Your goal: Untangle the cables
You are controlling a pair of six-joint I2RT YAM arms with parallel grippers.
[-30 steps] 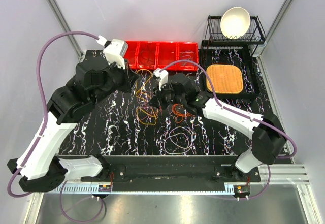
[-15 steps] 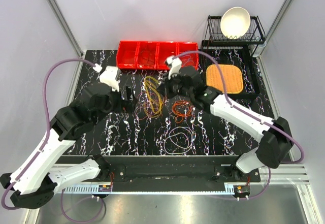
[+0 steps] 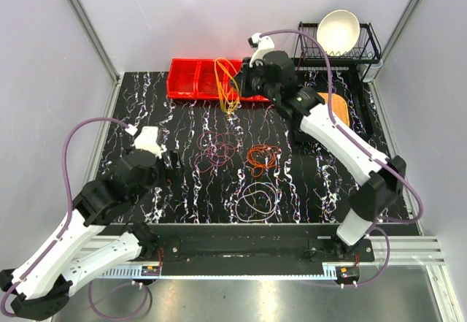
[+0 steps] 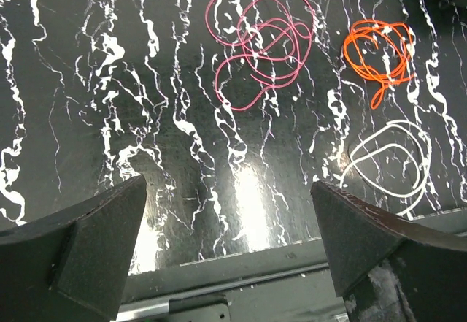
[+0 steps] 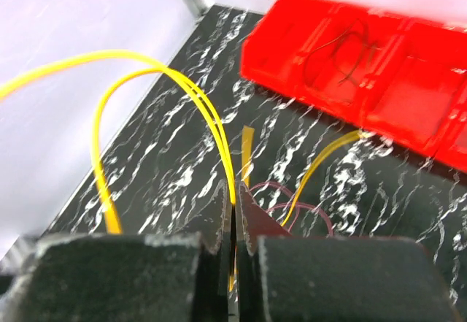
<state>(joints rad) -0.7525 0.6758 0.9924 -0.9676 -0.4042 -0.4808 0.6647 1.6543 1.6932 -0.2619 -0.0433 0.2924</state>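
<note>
The right tool is clamping all the way shut on a bunch of thin yellow wire loops, and they're hanging in the air by the front edge of the red plastic divided bin at the back of the black white-veined desk. The left tool is gaping wide with nothing in it, hovering over the desk's near-left part. Lying apart from each other on the desk are a pink curly wire loop, an orange wire tangle and a whitish wire loop. These cables are looking feather-light, floppy and springy, so they're probably going to hold their curl and slip or snag on neighbours. Pinching one strand at the top of a loop is looking like a better bet than grabbing mid-clump.
</note>
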